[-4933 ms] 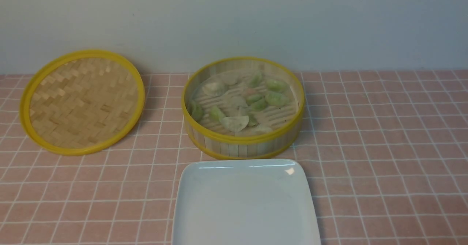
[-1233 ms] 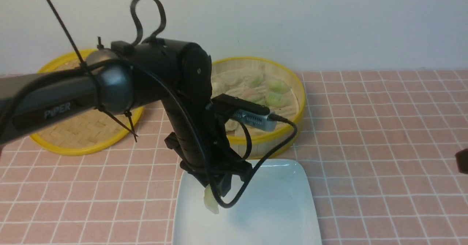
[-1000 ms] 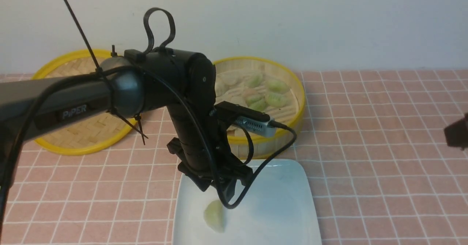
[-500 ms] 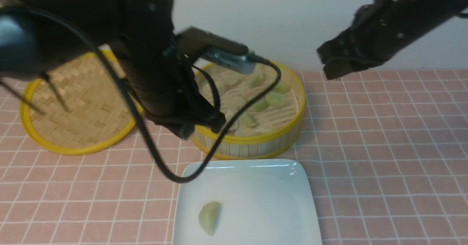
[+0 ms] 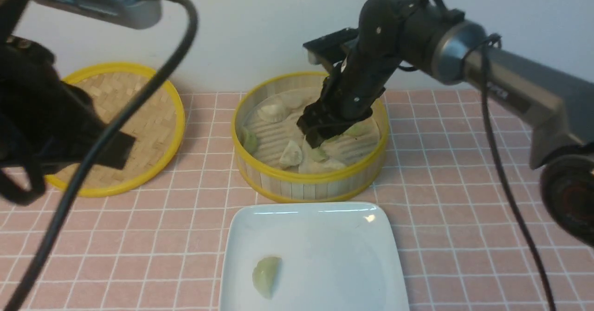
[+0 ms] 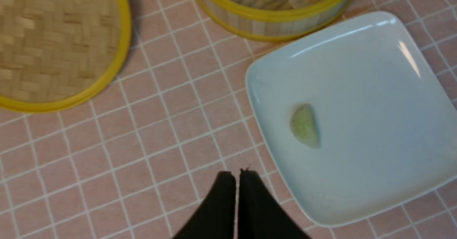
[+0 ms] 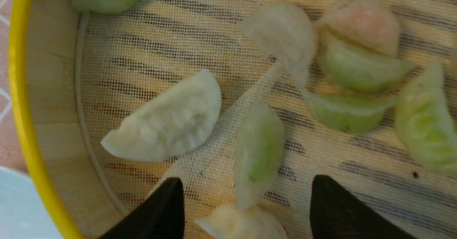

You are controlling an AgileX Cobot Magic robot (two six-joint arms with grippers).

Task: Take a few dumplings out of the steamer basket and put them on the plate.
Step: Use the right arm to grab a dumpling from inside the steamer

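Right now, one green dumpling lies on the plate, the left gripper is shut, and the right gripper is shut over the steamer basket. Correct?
Not quite: the right gripper is open, not shut. The right wrist view shows its jaws well apart over the steamer basket, a pale green dumpling showing between them. The single green dumpling on the plate and the shut left gripper are right.

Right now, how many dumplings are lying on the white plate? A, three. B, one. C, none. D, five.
B: a single pale green dumpling lies on the plate, toward its left side, and nothing else is on it.
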